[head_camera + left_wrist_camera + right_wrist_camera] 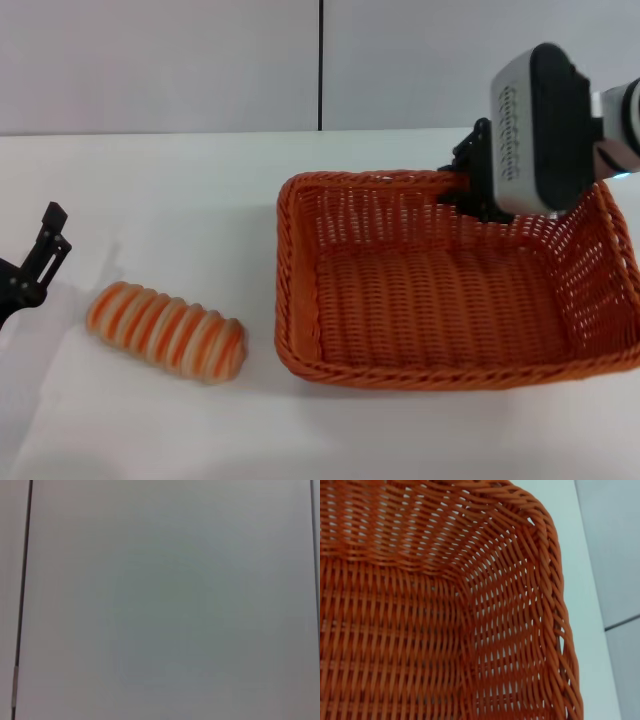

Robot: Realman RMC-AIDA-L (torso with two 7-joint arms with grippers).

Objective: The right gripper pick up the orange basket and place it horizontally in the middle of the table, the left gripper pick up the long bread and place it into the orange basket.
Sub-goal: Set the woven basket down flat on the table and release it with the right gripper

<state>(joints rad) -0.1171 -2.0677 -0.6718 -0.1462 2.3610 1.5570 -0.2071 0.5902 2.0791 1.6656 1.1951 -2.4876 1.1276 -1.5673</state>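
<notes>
Large orange woven wicker basket (450, 290) sits toward the white table's (200, 200) right edge; black right gripper (478, 190) at its far rim, jaws slightly open and opening. Striped cream-orange oblong bread (166, 331) lies left of basket, apart; black left gripper (40, 255) near left edge, fingers spread.

The surface (200, 190) is plain, white and flat. Two items rest directly on it. The orange basket (440, 390) sits on the right half, open side up. The long bread (166, 331) lies on its side to the basket's left, near it but not touching.
</notes>
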